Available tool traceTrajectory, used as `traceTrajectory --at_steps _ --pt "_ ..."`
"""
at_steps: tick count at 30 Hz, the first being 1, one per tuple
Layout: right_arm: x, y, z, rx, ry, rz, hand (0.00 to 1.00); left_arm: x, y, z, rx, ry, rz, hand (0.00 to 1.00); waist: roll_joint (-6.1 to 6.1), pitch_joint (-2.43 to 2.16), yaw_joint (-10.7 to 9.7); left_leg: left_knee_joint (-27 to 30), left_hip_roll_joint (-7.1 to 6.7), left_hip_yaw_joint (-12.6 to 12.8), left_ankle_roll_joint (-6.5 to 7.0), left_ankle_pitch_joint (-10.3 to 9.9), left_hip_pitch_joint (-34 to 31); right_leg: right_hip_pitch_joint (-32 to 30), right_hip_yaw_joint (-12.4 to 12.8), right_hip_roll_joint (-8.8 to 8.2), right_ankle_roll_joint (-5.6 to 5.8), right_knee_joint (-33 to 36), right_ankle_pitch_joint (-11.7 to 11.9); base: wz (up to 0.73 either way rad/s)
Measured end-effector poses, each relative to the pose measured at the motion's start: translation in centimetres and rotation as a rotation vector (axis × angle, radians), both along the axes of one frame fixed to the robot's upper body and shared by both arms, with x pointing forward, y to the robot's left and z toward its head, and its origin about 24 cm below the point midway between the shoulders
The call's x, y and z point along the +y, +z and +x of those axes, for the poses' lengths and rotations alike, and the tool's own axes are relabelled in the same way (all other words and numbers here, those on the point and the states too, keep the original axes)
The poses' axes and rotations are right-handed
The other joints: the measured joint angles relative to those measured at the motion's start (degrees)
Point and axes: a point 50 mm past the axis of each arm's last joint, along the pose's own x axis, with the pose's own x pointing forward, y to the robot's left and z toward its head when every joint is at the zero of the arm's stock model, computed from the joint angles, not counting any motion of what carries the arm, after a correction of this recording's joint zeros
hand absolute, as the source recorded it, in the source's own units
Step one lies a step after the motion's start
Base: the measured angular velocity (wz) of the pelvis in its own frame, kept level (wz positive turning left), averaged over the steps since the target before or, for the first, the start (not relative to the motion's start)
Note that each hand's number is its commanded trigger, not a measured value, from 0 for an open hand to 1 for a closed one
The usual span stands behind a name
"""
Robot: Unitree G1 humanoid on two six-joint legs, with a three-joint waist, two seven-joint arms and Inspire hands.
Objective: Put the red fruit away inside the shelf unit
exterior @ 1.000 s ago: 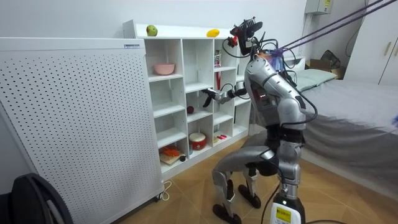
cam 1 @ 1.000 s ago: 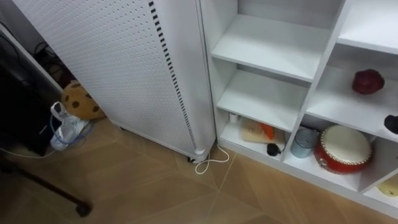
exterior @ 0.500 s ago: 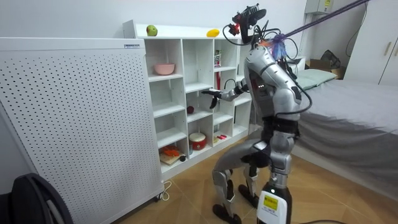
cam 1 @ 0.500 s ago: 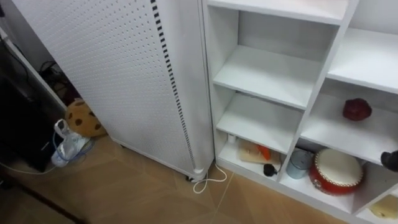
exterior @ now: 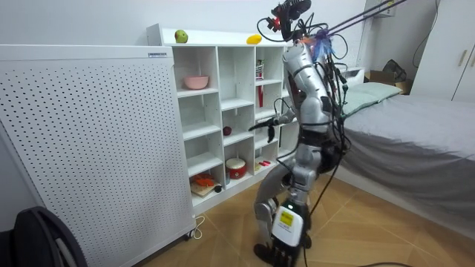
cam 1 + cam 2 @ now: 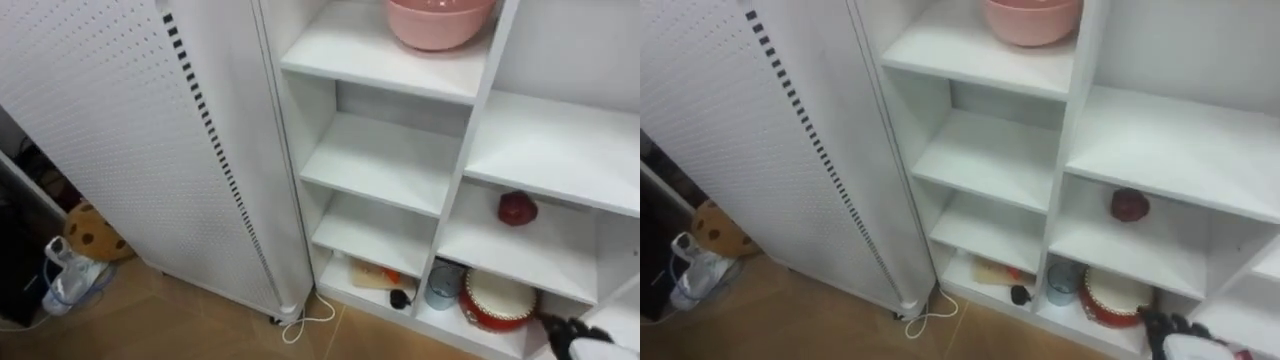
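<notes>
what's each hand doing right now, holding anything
left hand: open, holding nothing
right hand: open, holding nothing

No legible text, numbers or signs anywhere.

Label candidates, all too small to read:
- small pale sticker on the top front edge of the white perforated panel (image 5: 157,54), left of the shelves
- yellow sticker on the white wall-mounted box (image 5: 385,7), far right, top corner
- print on the tall red-and-white pack (image 5: 260,71) standing in an upper right compartment of the white open shelf unit (image 5: 217,95)

In the eye views the flat yellowish pack (image 6: 372,274) in the bottom compartment shows no readable markings.
</notes>
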Motion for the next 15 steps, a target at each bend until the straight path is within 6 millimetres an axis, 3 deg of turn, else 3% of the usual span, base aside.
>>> traceTrajectory --at_steps 5,10,15 --pt "1.2 -4.3 -6.7 0.208 -0.083 0.078 0.0 -1.2 -0.5 -0.2 -0.025 0.04 -0.031 0.0 0.62 -0.73 -2.5 -8.8 -0.21 1.1 0.22 1.4 9.8 9.5 -0.2 1.03 1.3 -8.8 1.8 -0.03" --pt "1.8 -7.5 -14.0 0.457 -0.273 0.169 0.0 -2.3 -1.2 -2.8 -0.008 0.135 -0.03 0.0 0.2 -1.72 -5.4 -19.2 -0.57 1.9 0.19 2.7 23.5 22.8 -0.7 2.61 2.69 -19.9 4.1 -0.05" --pt "2.7 -8.4 -17.6 0.521 -0.473 0.276 0.0 -3.3 -1.6 -5.1 0.028 0.17 0.001 0.0 -0.29 -1.72 -8.2 -25.9 -0.99 1.8 -0.11 3.0 33.9 33.4 -0.9 4.16 3.71 -27.9 5.3 -0.02"
